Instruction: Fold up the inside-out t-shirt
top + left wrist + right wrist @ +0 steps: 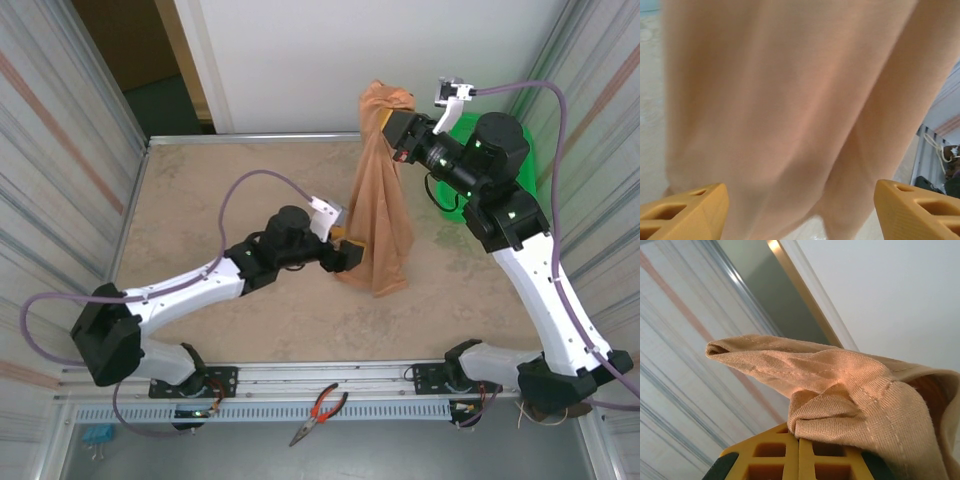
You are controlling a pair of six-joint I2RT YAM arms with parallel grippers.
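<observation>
Yellow fingers (765,457) of our right claw (799,455) were pinched shut on a bunched seam of the t-shirt (380,210), which hung limp above the table (200,190). Our left claw (800,210) gaped empty just beside it. We judged the t-shirt light, thin and floppy, best taken at a lower corner.

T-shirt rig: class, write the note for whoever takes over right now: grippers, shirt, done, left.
Right gripper: shut on the t-shirt, holding it up by one end above the table.
Left gripper: open, facing the hanging cloth low down, gripping nothing.
The t-shirt hangs bunched over mid-table.
Done: lifted. Left: spread flat, then every fold.
</observation>
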